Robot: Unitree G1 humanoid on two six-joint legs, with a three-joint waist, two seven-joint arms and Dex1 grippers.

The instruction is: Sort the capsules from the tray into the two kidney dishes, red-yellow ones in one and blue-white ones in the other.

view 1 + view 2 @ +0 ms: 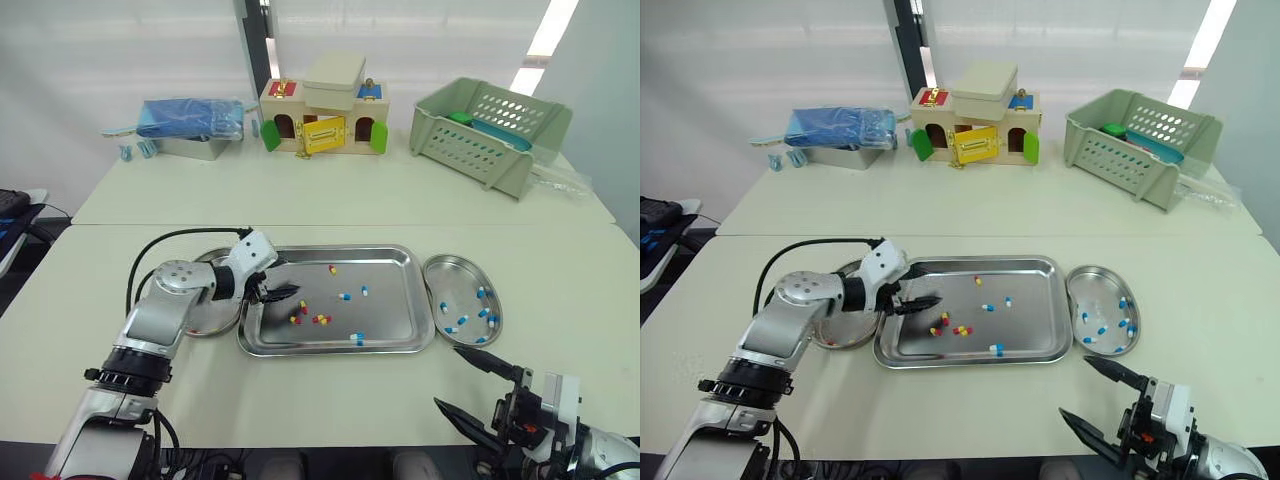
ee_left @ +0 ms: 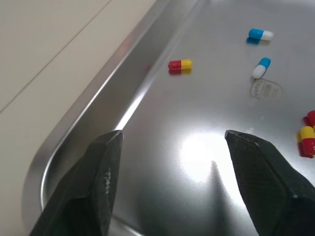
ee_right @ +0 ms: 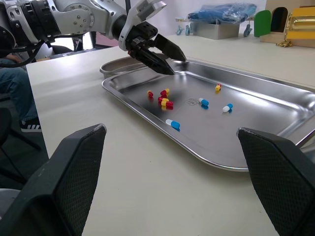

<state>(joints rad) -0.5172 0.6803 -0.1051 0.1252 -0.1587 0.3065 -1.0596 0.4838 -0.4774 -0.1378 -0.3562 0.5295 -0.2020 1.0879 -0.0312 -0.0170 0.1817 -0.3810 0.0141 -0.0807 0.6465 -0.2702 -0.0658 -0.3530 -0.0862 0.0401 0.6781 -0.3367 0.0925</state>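
Loose on the tray [image 1: 340,350]: red-yellow capsules [image 1: 300,312] bunched near the middle, one apart toward the far rim, blue-white capsules [image 1: 344,296] scattered around them. Several blue-white ones already in the right kidney dish [image 1: 455,275]; left kidney dish [image 1: 212,320] just beside the tray, partly under the left arm [image 1: 165,315]. Low over the tray's left part, short of the bunch: left end effector [image 1: 280,293], spread and empty. Near the bench [image 1: 330,400] front edge, well apart: right end effector [image 1: 450,377], likewise spread and empty. Likely slips: pinching two touching capsules together, sending one skidding over slick steel, squeezing a rounded shell out sideways, releasing wide of the half-hidden dish.
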